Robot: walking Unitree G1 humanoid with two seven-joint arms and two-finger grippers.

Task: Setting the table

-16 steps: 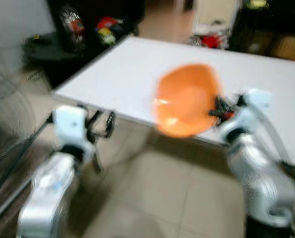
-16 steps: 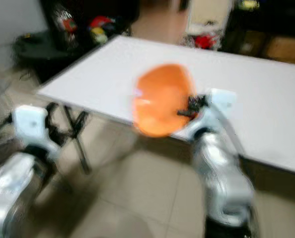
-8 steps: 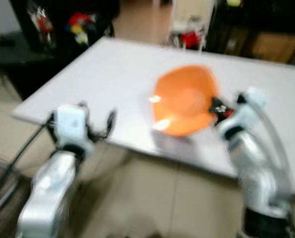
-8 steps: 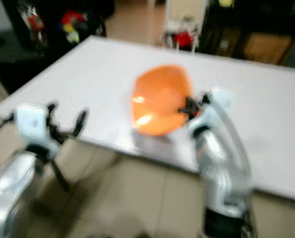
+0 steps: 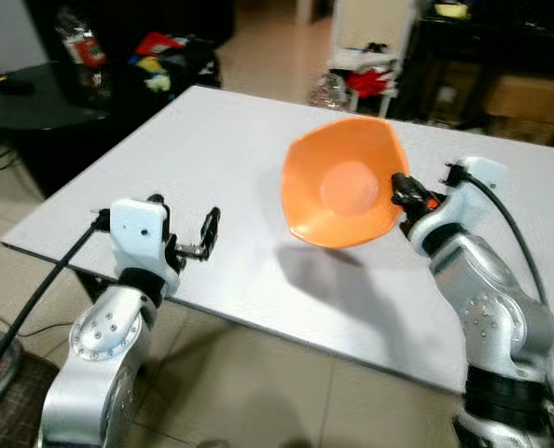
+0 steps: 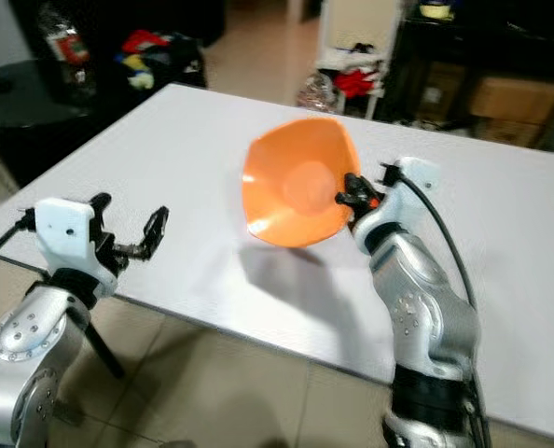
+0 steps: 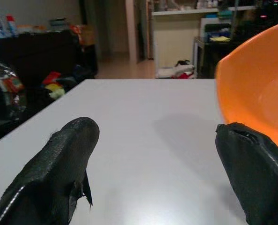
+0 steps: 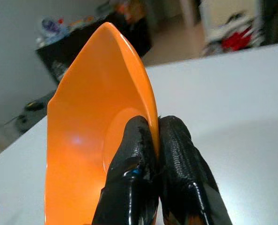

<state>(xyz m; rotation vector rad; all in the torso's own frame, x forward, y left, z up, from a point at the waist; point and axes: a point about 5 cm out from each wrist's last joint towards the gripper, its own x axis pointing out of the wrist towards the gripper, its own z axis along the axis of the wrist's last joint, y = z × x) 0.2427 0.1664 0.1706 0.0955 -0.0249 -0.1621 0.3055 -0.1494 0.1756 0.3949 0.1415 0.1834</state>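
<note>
Nearest the robot, the left gripper (image 5: 205, 235) sits at the near edge of the white table (image 5: 212, 140), its 2 black fingers spread wide and holding nothing; the left wrist view confirms the gap between them.

Beyond it, the right gripper (image 5: 400, 194) is pinched on the rim of the orange bowl (image 5: 342, 194). The right wrist view shows both fingers (image 8: 129, 187) clamped either side of that rim. The bowl is held above the table, tilted steeply with its opening facing the robot, its shadow falling on the surface beneath. It is not resting on the table.

Past the table's far edge stand dark furniture and scattered clutter.

Assessment: the step in hand is carrying the bowl to its place setting. The next move calls for levelling the bowl, lowering it until its base meets the table, then releasing the rim.
</note>
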